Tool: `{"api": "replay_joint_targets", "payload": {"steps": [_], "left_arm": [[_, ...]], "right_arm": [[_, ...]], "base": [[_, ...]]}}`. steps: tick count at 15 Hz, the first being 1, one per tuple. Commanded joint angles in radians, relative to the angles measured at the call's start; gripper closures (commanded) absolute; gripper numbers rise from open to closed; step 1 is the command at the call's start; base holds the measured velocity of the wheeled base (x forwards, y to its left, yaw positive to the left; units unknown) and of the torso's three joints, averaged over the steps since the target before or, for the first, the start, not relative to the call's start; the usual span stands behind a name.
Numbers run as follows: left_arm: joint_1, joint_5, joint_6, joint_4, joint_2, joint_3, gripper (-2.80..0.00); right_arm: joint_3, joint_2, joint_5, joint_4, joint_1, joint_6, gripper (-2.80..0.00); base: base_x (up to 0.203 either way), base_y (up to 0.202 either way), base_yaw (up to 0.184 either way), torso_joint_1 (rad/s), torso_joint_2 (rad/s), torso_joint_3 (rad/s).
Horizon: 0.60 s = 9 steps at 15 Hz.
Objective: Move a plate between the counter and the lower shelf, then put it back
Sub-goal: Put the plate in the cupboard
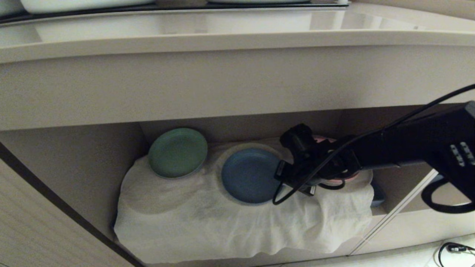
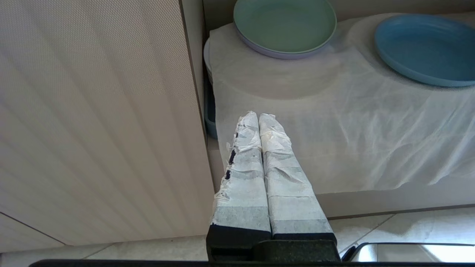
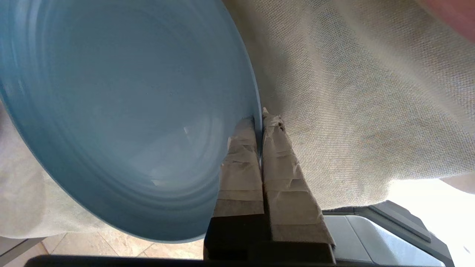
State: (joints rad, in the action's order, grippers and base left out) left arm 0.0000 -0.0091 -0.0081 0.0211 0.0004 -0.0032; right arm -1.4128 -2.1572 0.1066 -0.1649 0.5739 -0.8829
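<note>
- Small round matte light-blue plate (image 1: 249,175): lay mid-shelf on wrinkled white cloth (image 1: 207,222), inside beige-walled lower shelf (image 1: 92,174); near rim appeared slightly raised off the cloth, judged from right wrist view.
- Right gripper (image 3: 259,120): reached into the shelf from the right; paper-wrapped fingers (image 3: 243,148) pressed fully together on the plate's right rim, one inside the rim, one outside.
- Left gripper (image 2: 258,116): hung outside the shelf at its left end, beside a ribbed beige panel (image 2: 92,122); wrapped fingers closed on nothing; idle.
- Round green plate (image 1: 178,152): sat at back left of the cloth, apart from the blue plate.
- Pink plate (image 1: 343,178): mostly hidden behind the right arm, at back right.
- Long smooth pale-beige table (image 1: 237,26): ran above the shelf; no small plate visible on the portion shown.
- Progress, as judged: plate gripped on the shelf, not yet released. Which leg of the task this belonged to could not be determined. Remaining at minimum: release of the plate on the shelf and withdrawal of the empty hand.
</note>
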Motion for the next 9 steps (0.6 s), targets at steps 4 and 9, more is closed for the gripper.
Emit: {"api": "replay_joint_targets", "payload": {"steps": [4,9], "left_arm": [[0.000,0.000,-0.001,0.000,0.000,0.000,0.00],[0.000,0.000,0.000,0.000,0.000,0.000,0.00]], "right_arm": [[-0.003,0.000,0.001,-0.019,-0.002,-0.005,0.00],[-0.005,0.000,0.002,-0.021,-0.002,-0.005,-2.80]], "base": [[0.000,0.000,0.000,0.000,0.00,0.000],[0.000,0.000,0.000,0.000,0.00,0.000]]}}
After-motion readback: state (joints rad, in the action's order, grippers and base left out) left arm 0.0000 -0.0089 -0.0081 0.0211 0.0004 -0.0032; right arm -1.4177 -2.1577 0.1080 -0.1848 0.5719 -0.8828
